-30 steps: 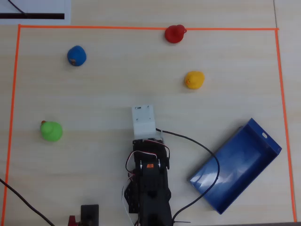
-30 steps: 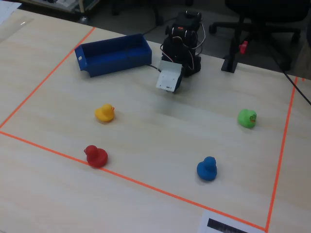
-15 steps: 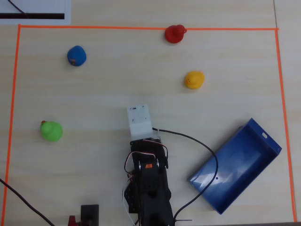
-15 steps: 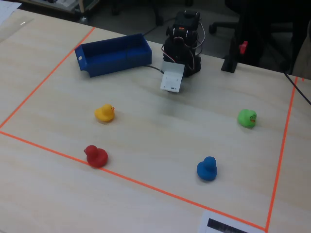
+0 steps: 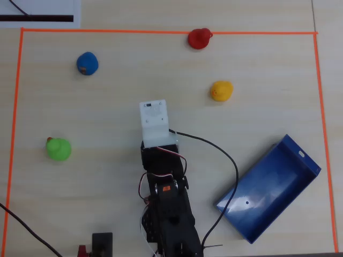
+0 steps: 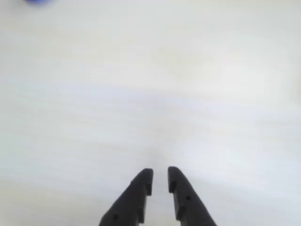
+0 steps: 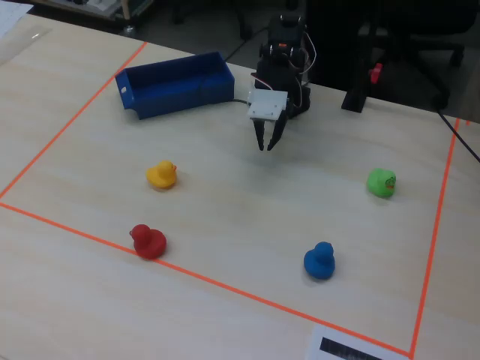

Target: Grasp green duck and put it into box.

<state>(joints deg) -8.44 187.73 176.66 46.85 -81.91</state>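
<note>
The green duck [image 5: 58,149] sits on the pale wooden table at the left in the overhead view and at the right in the fixed view [image 7: 381,182]. The dark blue box [image 5: 268,198] lies empty at the lower right of the overhead view and at the back left of the fixed view [image 7: 176,94]. My gripper [image 7: 266,145] hangs over the middle of the table, pointing down, far from the duck. In the wrist view the gripper [image 6: 160,171] shows a narrow gap with nothing in it, over bare table. In the overhead view a white camera mount [image 5: 154,121] hides the fingers.
A blue duck [image 5: 87,63], a yellow duck [image 5: 221,90] and a red duck [image 5: 199,38] stand on the table. Orange tape [image 5: 161,31] frames the work area. A black cable [image 5: 225,160] runs from the arm toward the box.
</note>
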